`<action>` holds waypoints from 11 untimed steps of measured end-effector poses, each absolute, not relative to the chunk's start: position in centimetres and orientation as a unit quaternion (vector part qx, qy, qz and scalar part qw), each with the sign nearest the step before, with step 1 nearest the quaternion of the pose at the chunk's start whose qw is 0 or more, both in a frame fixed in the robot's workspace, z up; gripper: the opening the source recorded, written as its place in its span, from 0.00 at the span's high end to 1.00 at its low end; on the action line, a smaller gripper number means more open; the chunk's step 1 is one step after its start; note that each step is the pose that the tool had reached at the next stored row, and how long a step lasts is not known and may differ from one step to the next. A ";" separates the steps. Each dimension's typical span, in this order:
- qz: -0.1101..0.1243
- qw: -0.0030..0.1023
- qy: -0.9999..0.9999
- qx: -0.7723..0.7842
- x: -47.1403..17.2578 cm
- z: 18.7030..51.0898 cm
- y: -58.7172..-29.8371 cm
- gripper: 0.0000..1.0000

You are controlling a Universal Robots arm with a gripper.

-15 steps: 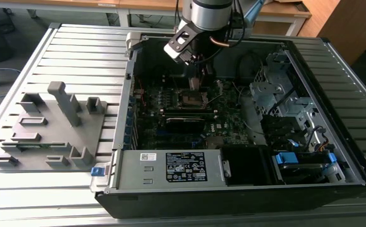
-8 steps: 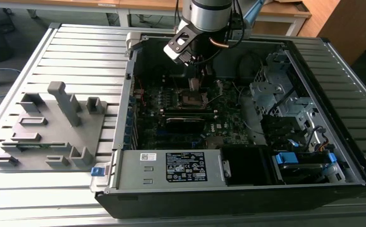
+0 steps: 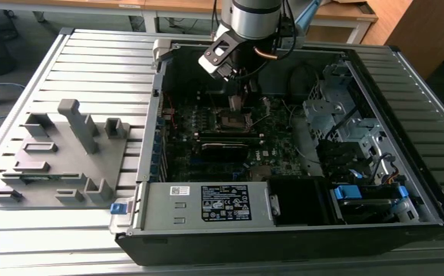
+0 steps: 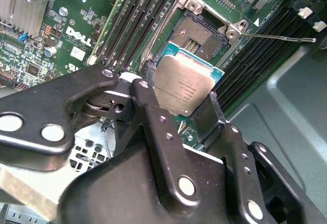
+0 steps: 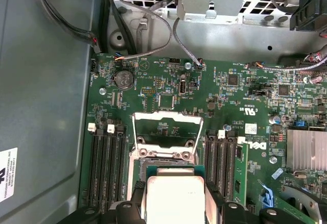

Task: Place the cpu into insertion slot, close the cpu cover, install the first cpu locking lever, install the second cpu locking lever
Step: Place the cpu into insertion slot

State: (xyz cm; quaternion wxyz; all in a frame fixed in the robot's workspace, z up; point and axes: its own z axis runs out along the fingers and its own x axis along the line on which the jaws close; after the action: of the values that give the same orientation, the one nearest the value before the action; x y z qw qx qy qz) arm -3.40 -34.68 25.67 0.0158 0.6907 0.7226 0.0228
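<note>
Second wrist view, grip: the gripper (image 4: 177, 92) is clamped on the cpu (image 4: 186, 81), with a black finger (image 4: 148, 101) pressing on each of two opposite edges and the silver lid facing the camera.
First wrist view, grip: same hold; the cpu (image 5: 174, 193) sits between the two fingers, with the green rim of its board showing along the far edge.
Cpu position: carried over the motherboard (image 5: 230, 96), just beside the insertion slot (image 4: 202, 32). It looks clear of the slot rather than resting in it. In the first wrist view it overlaps the slot's near edge.
Insertion slot: bare, its dark contact field exposed and nothing seated in it.
Cpu cover: the cpu cover (image 5: 166, 142) is swung up and stands open at the far side of the slot, with the board visible through its cut-out.
Locking lever: one thin wire locking lever (image 4: 278, 37) lies released, angled out to the side of the slot.
Neighbours: long black memory slots (image 5: 107, 163) flank the slot on both sides.
Exterior view: the arm (image 3: 256, 17) reaches down into the open computer case (image 3: 146, 149), which lies on a slatted table (image 3: 91, 57). A grey fixture block (image 3: 61, 155) sits well apart, toward the exterior view's left.
Step in hand: the first one, placing the cpu. The cover and both levers are not yet done.
What seating calls for: as I judge it, the chip must be centred over the slot, square to its rim and level. It should go down gently, without sliding across the contacts or striking the raised cover.
</note>
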 end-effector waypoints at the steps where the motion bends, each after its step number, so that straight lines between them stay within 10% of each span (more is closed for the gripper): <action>1: 0.023 0.016 0.723 0.691 -3.4 25.6 -34.7 0.46; 11: 0.023 0.016 0.723 0.691 -3.4 25.4 -34.7 0.46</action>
State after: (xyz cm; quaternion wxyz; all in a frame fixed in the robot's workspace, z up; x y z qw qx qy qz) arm -3.41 -34.68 25.39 0.0158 0.6907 0.7227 0.0228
